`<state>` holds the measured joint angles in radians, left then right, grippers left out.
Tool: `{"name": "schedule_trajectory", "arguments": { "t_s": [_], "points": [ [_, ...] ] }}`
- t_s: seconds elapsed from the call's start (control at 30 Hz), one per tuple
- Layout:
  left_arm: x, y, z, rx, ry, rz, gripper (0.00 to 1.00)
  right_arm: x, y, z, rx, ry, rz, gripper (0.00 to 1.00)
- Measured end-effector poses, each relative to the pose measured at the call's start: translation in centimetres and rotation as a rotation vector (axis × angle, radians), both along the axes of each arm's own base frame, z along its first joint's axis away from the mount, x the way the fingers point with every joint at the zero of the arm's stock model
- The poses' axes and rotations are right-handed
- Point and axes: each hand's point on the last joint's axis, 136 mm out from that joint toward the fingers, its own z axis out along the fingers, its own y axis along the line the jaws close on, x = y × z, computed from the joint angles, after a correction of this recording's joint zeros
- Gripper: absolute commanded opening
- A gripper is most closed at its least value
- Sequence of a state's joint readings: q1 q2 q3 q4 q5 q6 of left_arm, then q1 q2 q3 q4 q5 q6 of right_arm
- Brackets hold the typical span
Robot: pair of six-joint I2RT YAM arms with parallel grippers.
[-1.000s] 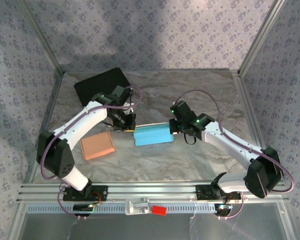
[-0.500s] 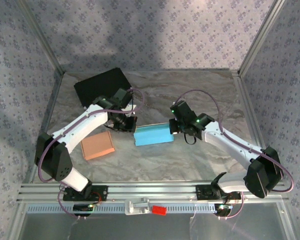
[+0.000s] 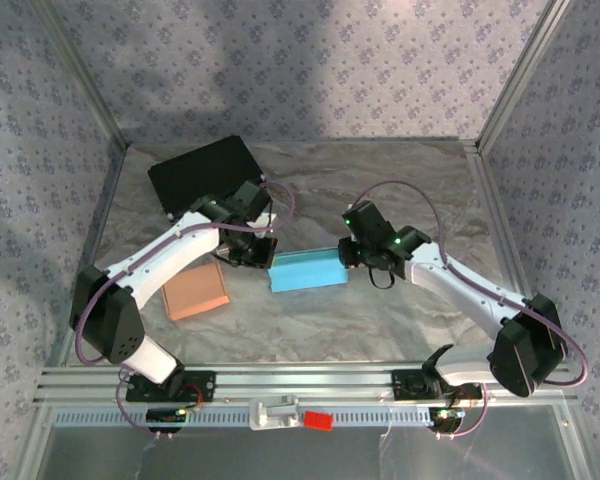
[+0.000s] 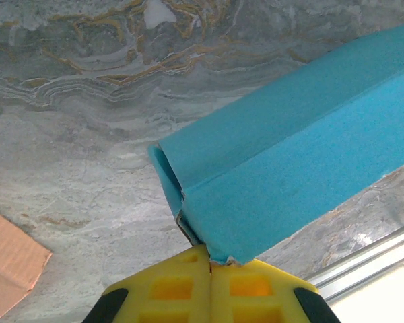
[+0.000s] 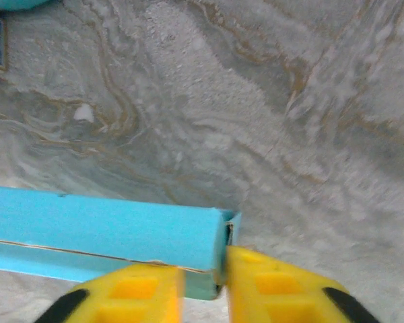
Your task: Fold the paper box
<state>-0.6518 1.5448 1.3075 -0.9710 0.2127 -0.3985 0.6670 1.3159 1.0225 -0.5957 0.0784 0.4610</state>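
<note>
While the marbled table (image 3: 410,190) bears a black mat (image 3: 195,170) at its rear left, the blue paper box (image 3: 306,269) is held up over its middle. The left gripper (image 4: 210,266) is pinched tight on the box's left end; the right gripper (image 5: 203,272) stands narrowly parted astride its right-end corner

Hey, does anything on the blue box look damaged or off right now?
Yes: the blue box looks ragged, maybe slightly torn, along the edge at the corner pinched in the left tool, and one wall curls inward there.
</note>
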Motion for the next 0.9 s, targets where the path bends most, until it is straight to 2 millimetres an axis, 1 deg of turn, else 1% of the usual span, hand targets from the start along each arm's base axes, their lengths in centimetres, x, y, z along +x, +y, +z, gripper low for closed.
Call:
{"name": "schedule_trajectory", "arguments": {
  "t_s": [0.03, 0.07, 0.13, 0.23, 0.3, 0.37, 0.47, 0.53, 0.63, 0.73, 0.9],
  "points": [
    [-0.1, -0.1, 0.0, -0.001, 0.000, 0.000, 0.05, -0.3, 0.2, 0.2, 0.025, 0.010, -0.001, 0.52],
    [-0.1, -0.2, 0.0, -0.002, -0.001, 0.000, 0.05, -0.8, 0.2, 0.4, 0.050, 0.025, -0.001, 0.56],
    [-0.1, -0.3, 0.0, -0.004, -0.001, 0.002, 0.05, -1.8, -0.2, 0.8, 0.100, 0.055, -0.014, 0.59],
    [-0.2, -0.4, 0.0, -0.004, 0.001, 0.004, 0.05, -2.7, -1.3, 2.0, 0.206, 0.085, -0.087, 0.62],
    [-0.3, -0.5, 0.0, -0.003, 0.000, 0.004, 0.05, -3.0, -2.2, 2.8, 0.297, 0.105, -0.170, 0.64],
    [-0.4, -0.6, 0.0, -0.003, 0.000, 0.004, 0.05, -2.9, -3.2, 3.4, 0.392, 0.130, -0.274, 0.71],
    [-0.4, -0.7, 0.0, -0.003, -0.002, 0.004, 0.05, -2.4, -4.2, 3.1, 0.551, 0.211, -0.472, 0.72],
    [-0.4, -0.7, 0.0, 0.000, -0.005, 0.004, 0.05, -1.7, -4.2, 2.2, 0.653, 0.282, -0.590, 0.72],
    [-0.4, -0.7, 0.0, 0.003, -0.010, 0.007, 0.05, -0.7, -3.1, 0.8, 0.746, 0.406, -0.704, 0.73],
    [-0.5, -0.8, 0.0, 0.002, -0.010, 0.007, 0.05, 0.0, -2.0, 0.0, 0.789, 0.488, -0.755, 0.72],
    [-0.4, -0.8, 0.0, 0.002, -0.014, 0.008, 0.05, 0.5, -1.1, -0.1, 0.843, 0.551, -0.788, 0.64]
  ]
}}
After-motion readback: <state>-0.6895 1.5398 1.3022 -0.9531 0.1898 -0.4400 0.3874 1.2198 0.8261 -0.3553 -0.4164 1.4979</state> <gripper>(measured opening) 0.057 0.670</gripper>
